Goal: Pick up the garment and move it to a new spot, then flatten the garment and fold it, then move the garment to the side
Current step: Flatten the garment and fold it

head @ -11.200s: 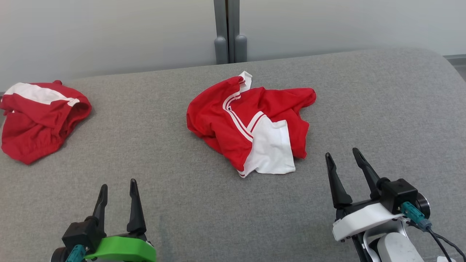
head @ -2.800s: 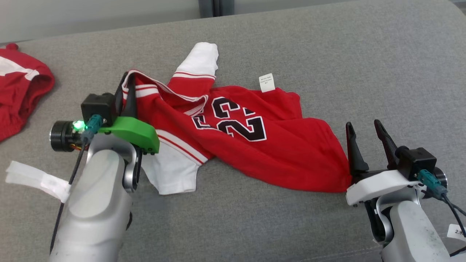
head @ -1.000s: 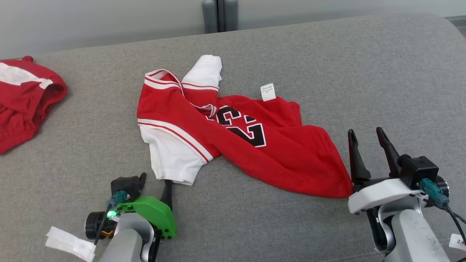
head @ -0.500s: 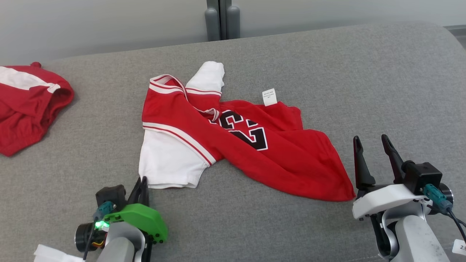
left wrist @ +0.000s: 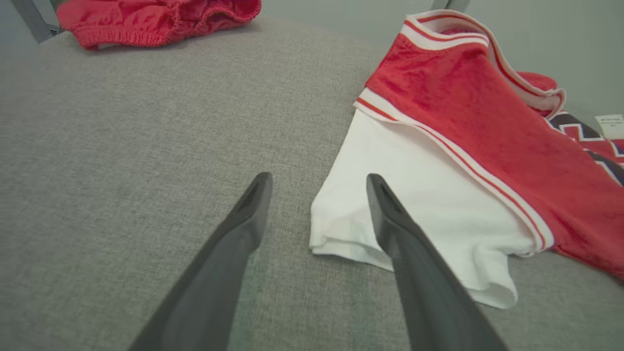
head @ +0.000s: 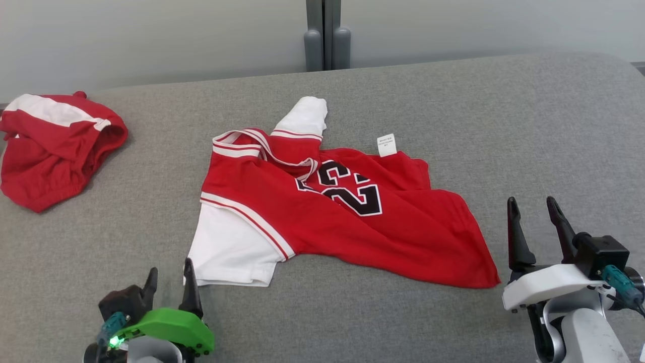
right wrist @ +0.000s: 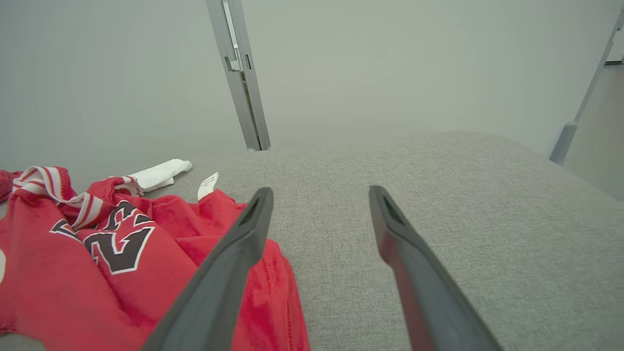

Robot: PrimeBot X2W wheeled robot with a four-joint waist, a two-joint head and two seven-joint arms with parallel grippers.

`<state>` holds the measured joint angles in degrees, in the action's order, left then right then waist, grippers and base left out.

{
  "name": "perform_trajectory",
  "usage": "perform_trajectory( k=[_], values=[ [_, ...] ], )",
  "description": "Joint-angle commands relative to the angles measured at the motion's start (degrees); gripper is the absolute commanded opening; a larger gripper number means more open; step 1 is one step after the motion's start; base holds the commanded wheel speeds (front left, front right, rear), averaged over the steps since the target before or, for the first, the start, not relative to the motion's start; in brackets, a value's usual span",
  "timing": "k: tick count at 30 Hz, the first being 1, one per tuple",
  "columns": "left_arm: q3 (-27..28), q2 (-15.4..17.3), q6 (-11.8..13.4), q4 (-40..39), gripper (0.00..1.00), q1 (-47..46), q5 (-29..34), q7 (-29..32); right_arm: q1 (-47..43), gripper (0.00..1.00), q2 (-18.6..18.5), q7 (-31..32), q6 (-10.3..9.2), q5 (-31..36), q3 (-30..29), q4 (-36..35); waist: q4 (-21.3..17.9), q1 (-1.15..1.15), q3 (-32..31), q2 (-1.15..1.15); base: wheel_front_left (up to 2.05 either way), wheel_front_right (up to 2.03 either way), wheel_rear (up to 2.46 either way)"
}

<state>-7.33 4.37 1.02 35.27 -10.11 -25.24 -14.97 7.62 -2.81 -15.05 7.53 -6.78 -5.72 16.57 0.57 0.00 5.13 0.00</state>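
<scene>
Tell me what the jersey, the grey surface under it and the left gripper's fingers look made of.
Jersey: soft knit cloth, matte with a slight nap; it creases and drapes.
Grey surface: woven upholstery fabric, probably padded; flecked weave, rounded edge.
Fingers of the left gripper: likely hard moulded plastic, dark and matte; smooth, tapered, no shine.

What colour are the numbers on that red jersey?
The numbers are black, outlined in white; the head view shows them best.
</scene>
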Motion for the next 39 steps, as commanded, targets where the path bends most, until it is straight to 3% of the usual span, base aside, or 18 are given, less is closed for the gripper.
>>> perform_trajectory(
  k=[1, 7, 11, 14, 24, 39],
  values=[
    [0.90, 0.07, 0.09, -2.32, 1.00, 1.05, -0.44, -0.25, -0.64, 1.00, -0.16, -0.19, -0.08, 0.73, -0.60, -0.44, -0.14, 0.00, -0.13, 0.00, 0.00, 0.00, 0.00],
    [3.43, -0.62, -0.33, -14.09, 1.00, 4.92, 1.62, -0.17, -1.48, 1.00, -0.13, -0.19, -0.08, 2.88, -2.53, -1.71, -0.81, 0.00, -0.75, 0.00, 0.00, 0.00, 0.00],
    [3.34, -0.97, -0.75, -18.74, 1.00, 7.48, 2.60, -0.18, -1.53, 1.00, -0.12, -0.19, -0.08, 1.85, -0.37, -2.23, -1.22, 0.00, -1.58, 0.00, 0.00, 0.00, 0.00],
    [2.25, -1.17, -1.22, -19.66, 1.00, 8.88, 2.42, -0.18, -2.08, 1.00, -0.18, -0.19, -0.08, 0.73, 1.62, -2.08, -1.13, 0.00, -2.60, 0.00, 0.00, 0.00, 0.00],
    [0.33, -1.40, 0.60, -21.18, 1.00, 11.00, 1.28, -0.18, -2.44, 1.00, -0.16, -0.19, -0.08, -1.49, 6.38, -1.00, -0.36, 0.00, -4.63, 0.00, 0.00, 0.00, 0.00],
    [-0.49, -1.42, 1.55, -20.61, 1.00, 11.17, 0.83, -0.18, -1.54, 1.00, -0.15, -0.20, -0.08, -1.94, 8.31, -0.34, 0.02, 0.00, -4.36, 0.00, 0.00, 0.00, 0.00]
  ],
)
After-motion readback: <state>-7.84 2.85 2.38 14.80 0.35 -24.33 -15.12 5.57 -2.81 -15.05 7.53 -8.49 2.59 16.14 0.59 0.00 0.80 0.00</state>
